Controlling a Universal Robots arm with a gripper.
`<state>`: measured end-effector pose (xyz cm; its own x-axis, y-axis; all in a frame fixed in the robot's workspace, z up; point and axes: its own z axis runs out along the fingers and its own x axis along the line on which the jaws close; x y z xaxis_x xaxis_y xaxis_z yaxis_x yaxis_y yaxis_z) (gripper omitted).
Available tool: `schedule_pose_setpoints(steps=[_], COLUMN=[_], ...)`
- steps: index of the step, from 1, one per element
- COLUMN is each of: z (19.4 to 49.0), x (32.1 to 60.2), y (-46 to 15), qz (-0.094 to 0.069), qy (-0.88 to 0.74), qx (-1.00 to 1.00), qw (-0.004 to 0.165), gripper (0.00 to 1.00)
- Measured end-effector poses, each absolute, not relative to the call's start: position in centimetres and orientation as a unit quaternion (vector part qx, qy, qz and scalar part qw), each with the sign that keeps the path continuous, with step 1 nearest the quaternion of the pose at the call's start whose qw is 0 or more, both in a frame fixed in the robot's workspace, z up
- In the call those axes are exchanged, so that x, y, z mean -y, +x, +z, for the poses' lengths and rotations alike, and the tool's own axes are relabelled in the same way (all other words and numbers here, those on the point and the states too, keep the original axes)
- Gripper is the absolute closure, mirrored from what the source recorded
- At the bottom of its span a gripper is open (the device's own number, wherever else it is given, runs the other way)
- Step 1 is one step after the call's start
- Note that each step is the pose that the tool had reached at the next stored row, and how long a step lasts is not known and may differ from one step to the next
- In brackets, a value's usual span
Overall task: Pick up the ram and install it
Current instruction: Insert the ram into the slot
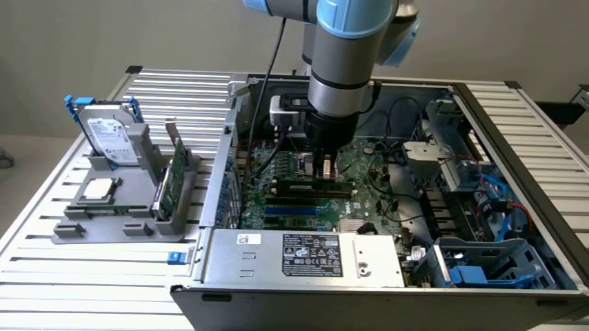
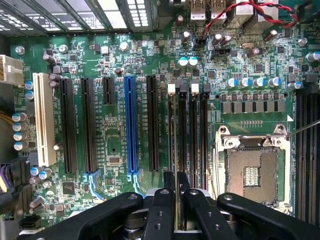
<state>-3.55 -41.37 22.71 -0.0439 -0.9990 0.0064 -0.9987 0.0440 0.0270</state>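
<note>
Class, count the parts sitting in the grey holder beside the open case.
4: a hard drive upright at the far end, a processor lying flat nearer the camera, a ram stick on edge just in front of the processor, and a green card upright on the exterior view's right. None seems hidden.

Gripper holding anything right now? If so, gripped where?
Yes: the ram. The gripper pinches it by its upper long edge, at about mid-length, with the stick standing on edge beneath the fingers.

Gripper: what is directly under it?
The ram, gripped by the gripper, lies along the memory slots. The gripper covers the ram's middle, so whether it is seated cannot be seen.
</note>
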Motion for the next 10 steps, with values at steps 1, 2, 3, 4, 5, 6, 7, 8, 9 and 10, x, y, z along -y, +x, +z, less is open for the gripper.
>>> schedule_pose_setpoints(steps=[1,2,3,4,5,6,7,8,9,10], z=[22.71,22.7,22.71,22.71,22.71,22.71,22.71,22.7,22.7,22.7], x=[41.37,41.37,41.37,41.37,41.38,41.37,41.37,41.37,41.35,41.34], y=[-3.56,-3.57,-3.57,-3.57,-3.59,-3.59,-3.59,-3.6,-3.62,-3.63], qz=[-0.008,-0.008,-0.008,-0.008,-0.008,-0.009,-0.009,-0.009,-0.009,-0.009], qy=[0.691,0.691,0.691,0.691,0.69,0.69,0.69,0.69,0.69,0.69], qx=[0.723,0.723,0.723,0.723,0.724,0.724,0.724,0.724,0.724,0.724], qw=[0.012,0.012,0.012,0.012,0.012,0.013,0.013,0.013,0.013,0.013], gripper=[0.85,0.85,0.85,0.85,0.85,0.85,0.85,0.85,0.85,0.85])
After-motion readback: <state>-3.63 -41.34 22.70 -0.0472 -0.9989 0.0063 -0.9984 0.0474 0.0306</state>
